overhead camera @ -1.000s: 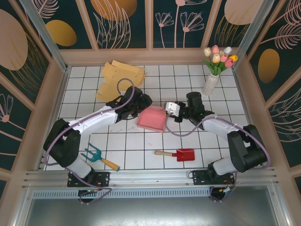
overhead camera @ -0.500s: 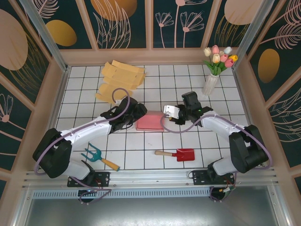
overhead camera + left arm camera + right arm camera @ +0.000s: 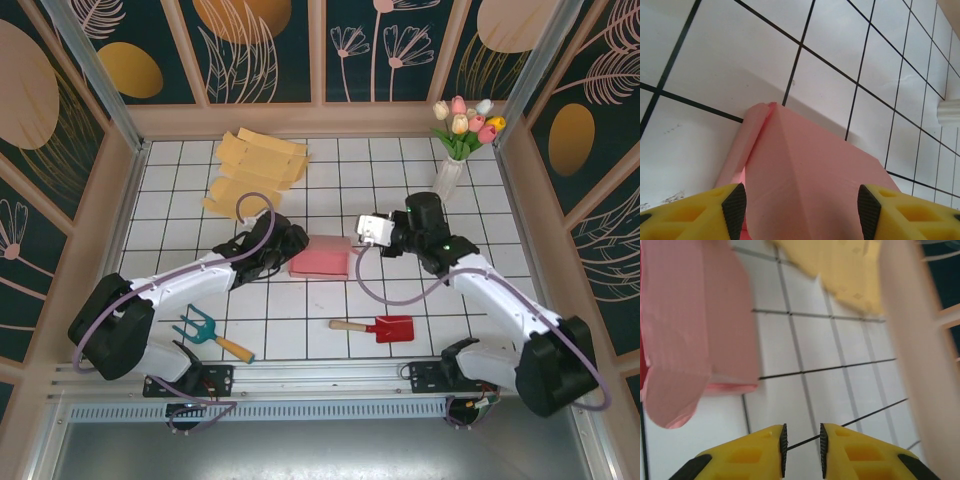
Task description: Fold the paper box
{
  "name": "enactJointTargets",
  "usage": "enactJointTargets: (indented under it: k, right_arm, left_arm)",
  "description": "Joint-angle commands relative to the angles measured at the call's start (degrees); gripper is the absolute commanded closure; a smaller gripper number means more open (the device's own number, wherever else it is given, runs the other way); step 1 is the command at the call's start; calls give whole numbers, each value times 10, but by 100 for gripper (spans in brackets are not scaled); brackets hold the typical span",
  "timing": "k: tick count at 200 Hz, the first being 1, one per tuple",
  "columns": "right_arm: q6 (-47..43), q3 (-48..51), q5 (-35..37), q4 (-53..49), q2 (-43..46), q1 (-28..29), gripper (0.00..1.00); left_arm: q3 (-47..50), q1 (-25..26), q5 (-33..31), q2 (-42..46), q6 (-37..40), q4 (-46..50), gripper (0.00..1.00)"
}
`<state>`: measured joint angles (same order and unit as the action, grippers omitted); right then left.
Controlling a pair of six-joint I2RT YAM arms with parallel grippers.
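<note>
Inspector: Work surface, please confirm.

Operator: White square tiles with thin black grid lines cover the table [image 3: 330, 300]. A pale wooden frame [image 3: 320, 120] encloses it.

Inspector: Material and shape of the workpiece?

Operator: The paper box [image 3: 320, 258] is pink, matte and smooth. It is partly flattened, with one sharp crease running along its top face. The right wrist view shows a loose flap with a rounded corner.

Inspector: Position?

Operator: It lies at the table's centre, between the two arms. Flat yellow cardboard sheets [image 3: 255, 170] lie well apart from it at the far left.

Inspector: Left fingers?

Operator: The left fingers [image 3: 690, 212] are yellow plastic with black ribbed pads [image 3: 735, 210]. They are spread wide at the box's left end, and the pink face spans the gap between them. Whether the pads touch the paper cannot be told.

Inspector: Right fingers?

Operator: The right fingers [image 3: 750, 455] are of the same build. They are nearly together, with a narrow gap between them, and hold nothing. They are over bare tile just beside the box's right edge.
</note>
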<state>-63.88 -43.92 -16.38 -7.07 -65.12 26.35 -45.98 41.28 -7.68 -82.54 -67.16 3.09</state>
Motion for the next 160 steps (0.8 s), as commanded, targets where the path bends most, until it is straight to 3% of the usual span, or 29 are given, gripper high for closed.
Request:
enactJointTargets:
  k: [1,54,76,116,160]
  right_arm:
    - [64,10,-32,73,44,-1,72]
    - [462,22,-16,181,60,15,69]
    - [629,57,59,199,69,38,61]
    - [803,63,100,100,26,60,65]
    - [893,80,176,77,-37,114,60]
  left_arm:
    - [10,3,-24,5,11,-11,38]
    - [46,3,-36,26,37,-37,36]
    - [78,3,-42,39,39,-66,37]
    - [122,3,-29,34,40,-103,36]
    - [156,3,-55,47,44,-130,36]
